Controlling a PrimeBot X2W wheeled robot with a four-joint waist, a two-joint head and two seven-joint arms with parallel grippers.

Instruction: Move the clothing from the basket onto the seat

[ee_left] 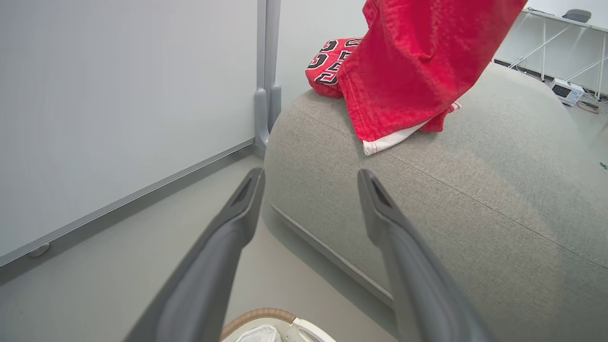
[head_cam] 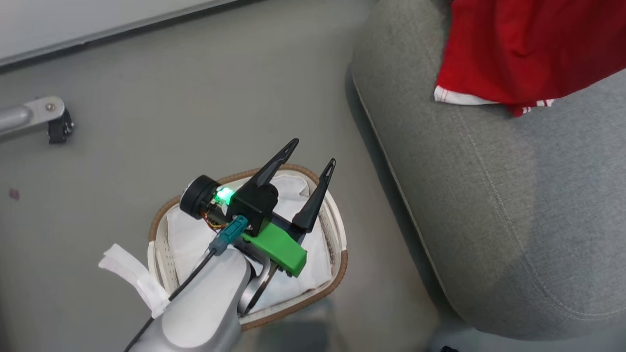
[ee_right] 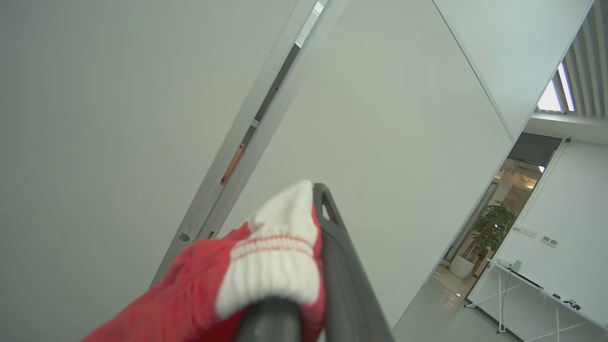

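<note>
Right claw (ee_right: pixel 311 199) pinches ribbed shorts (ee_right: pixel 275 256) — left claw (head_cam: pixel 313 152) splayed.

The shorts (head_cam: pixel 513 49) are plain red with a white hem. Their ribbed band (ee_right: pixel 275 261) is white with thin red stripes. The jersey (ee_left: pixel 327 59) is red with black figures outlined in white. The seat (head_cam: pixel 489 195) is speckled grey. The basket (head_cam: pixel 344 266) is white with a brown woven rim, and its liner (head_cam: pixel 190 239) is white. The left gripper (head_cam: pixel 313 151) has black fingers, a green block and a green light. The floor (head_cam: pixel 195 98) is grey.
</note>
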